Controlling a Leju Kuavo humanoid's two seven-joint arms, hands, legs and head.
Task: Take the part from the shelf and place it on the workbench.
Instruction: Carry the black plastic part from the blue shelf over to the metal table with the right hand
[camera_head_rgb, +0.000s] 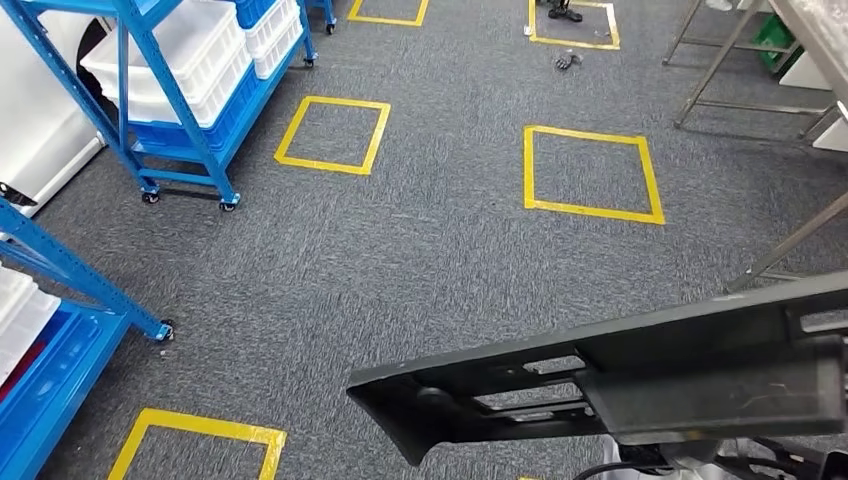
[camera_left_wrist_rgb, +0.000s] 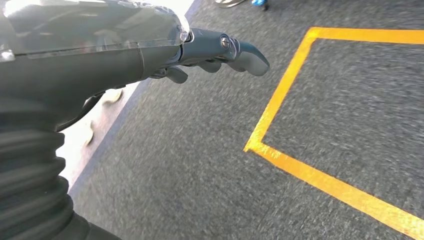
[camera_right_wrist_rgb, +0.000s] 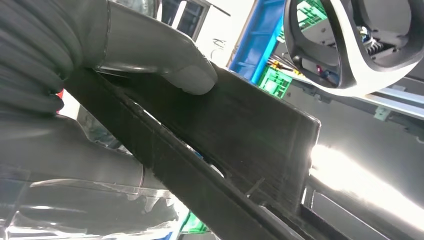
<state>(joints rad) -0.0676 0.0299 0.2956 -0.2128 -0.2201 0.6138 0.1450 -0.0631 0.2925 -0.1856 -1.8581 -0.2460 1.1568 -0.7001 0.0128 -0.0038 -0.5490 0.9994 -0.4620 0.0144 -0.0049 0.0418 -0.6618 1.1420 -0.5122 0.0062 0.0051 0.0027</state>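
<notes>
The right hand grips the dark part, thumb pressed on its flat face; the left hand hangs empty, fingers open.

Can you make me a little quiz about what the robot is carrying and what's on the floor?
1. True or false: the right hand grips the long dark part.
2. What colour are the tape squares on the grey carpet?
A. red
B. yellow
C. green
3. Fill in: the white bins sit on a ____ wheeled shelf.

Key:
1. True; its thumb presses on the part in the right wrist view.
2. B.
3. Blue.

The left hand holds nothing, its fingers open above the carpet.
</notes>
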